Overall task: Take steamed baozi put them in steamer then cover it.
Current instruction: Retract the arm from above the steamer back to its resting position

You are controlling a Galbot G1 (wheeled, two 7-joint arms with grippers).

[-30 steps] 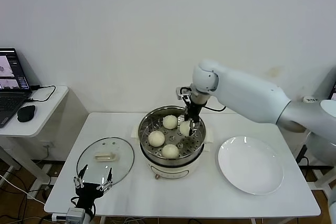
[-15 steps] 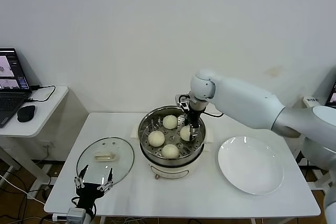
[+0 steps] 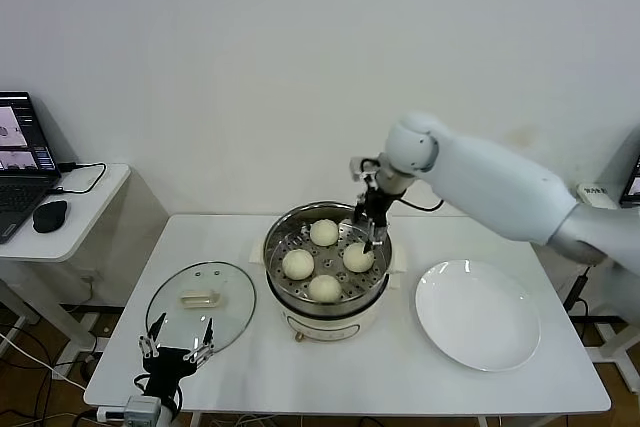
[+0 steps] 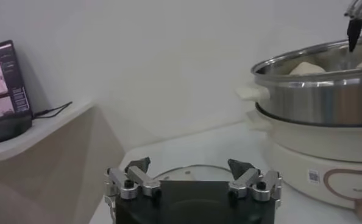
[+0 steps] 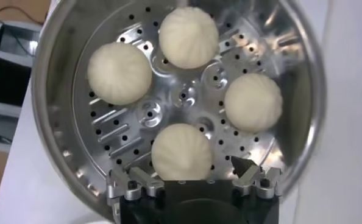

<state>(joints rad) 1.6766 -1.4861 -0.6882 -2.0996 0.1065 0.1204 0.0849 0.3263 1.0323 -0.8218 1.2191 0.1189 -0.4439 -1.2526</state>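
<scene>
The steamer [image 3: 283, 292] stands mid-table with its pot open. Four baozi lie on its perforated tray: at the back [image 3: 323, 232], left [image 3: 298, 264], right [image 3: 358, 257] and front [image 3: 324, 288]. My right gripper [image 3: 372, 232] is open and empty just above the right baozi. In the right wrist view the gripper [image 5: 190, 173] spreads wider than the nearest baozi [image 5: 182, 151], with the other three [image 5: 119, 72] [image 5: 189, 36] [image 5: 253, 102] beyond it. The cover [image 3: 200, 299] lies flat on the table left of the steamer. My left gripper [image 3: 177, 351] is open and parked at the cover's front edge.
An empty white plate [image 3: 478, 315] lies right of the steamer. A side table with a laptop [image 3: 20, 162] and a mouse [image 3: 50, 215] stands far left. In the left wrist view the steamer [image 4: 321, 103] rises to one side of the left gripper [image 4: 189, 167].
My right gripper lowered the fourth baozi onto the right side of the tray, let it go and rose a little. The left arm has not moved.
</scene>
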